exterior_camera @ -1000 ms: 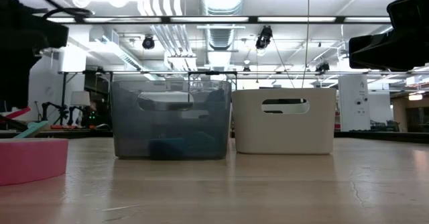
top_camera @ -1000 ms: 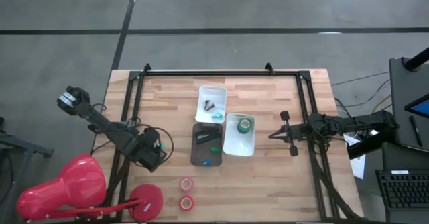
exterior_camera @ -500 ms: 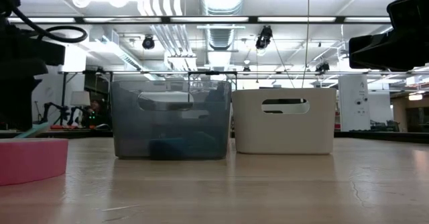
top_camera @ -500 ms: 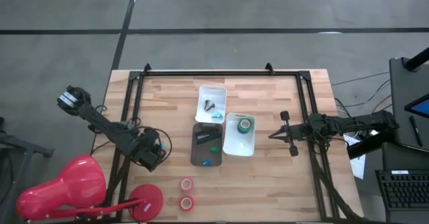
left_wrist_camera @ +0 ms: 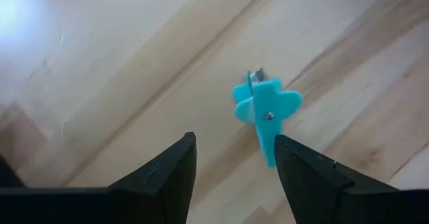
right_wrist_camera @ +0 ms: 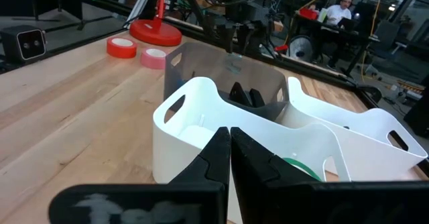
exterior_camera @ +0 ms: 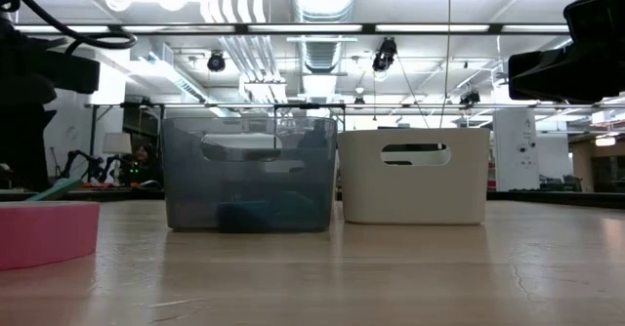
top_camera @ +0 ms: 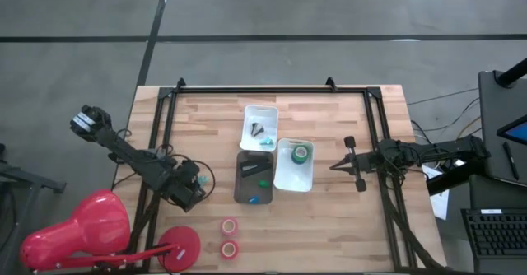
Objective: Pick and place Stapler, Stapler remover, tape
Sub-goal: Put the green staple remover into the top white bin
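High view sets the left gripper (top_camera: 193, 186) low over the left side of the wooden table (top_camera: 329, 217), just left of the dark bin (top_camera: 254, 181); its fingers stand apart with nothing between them, and the left wrist view explains why: a small cyan staple remover (left_wrist_camera: 265, 113) lies flat on the wood just ahead of the two fingertips (left_wrist_camera: 175, 158), so the jaws look opened ready to straddle it; I judge this the approach to a pick, not yet a grasp; the right gripper (top_camera: 337, 166) waits pressed shut at the right of the table, near the white bin (top_camera: 295, 165), and its wrist view looks past its closed fingers into that bin; sorting seems partly done, each bin taking its own kind; a green tape roll (top_camera: 300, 152) sits in the white bin, dark and cyan items lie in the dark bin, and a second white bin (top_camera: 259, 127) behind it holds a dark object; two red tape rolls (top_camera: 229, 226) lie loose on the near edge of the table, well apart from the bins, presumably waiting their turn
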`<state>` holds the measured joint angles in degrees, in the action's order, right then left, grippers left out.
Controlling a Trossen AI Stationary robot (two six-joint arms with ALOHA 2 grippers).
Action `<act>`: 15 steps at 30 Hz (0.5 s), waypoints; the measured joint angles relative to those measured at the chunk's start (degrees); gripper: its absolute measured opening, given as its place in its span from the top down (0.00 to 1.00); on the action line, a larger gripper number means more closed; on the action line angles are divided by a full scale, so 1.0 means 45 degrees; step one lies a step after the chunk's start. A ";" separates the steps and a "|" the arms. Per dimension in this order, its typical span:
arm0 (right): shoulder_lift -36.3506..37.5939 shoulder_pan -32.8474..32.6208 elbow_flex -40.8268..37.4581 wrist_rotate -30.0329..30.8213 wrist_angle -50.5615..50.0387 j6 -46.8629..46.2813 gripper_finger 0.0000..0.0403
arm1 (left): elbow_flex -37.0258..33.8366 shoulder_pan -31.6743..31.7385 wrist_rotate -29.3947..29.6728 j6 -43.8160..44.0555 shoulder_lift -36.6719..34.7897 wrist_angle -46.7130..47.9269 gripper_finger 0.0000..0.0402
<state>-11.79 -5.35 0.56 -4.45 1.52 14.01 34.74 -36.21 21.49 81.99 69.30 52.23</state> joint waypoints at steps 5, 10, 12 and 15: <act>0.0000 -0.0004 0.0000 0.0000 0.0000 -0.0004 0.98 | -0.0091 0.0019 0.0761 -0.0805 -0.0029 -0.0068 0.52; 0.0000 -0.0003 0.0000 0.0000 0.0000 0.0000 0.98 | -0.0544 0.0019 0.1024 -0.1310 -0.0072 -0.1124 0.56; 0.0000 0.0000 0.0000 0.0000 0.0000 0.0011 0.98 | -0.0786 0.0024 0.1036 -0.1553 -0.0099 -0.1915 0.58; 0.0004 -0.0004 0.0000 0.0000 0.0000 0.0011 0.98 | -0.1014 0.0019 0.1063 -0.1835 -0.0231 -0.2623 0.61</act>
<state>-11.78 -5.37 0.56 -4.45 1.52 14.05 30.18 -36.12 26.27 73.73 68.26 40.42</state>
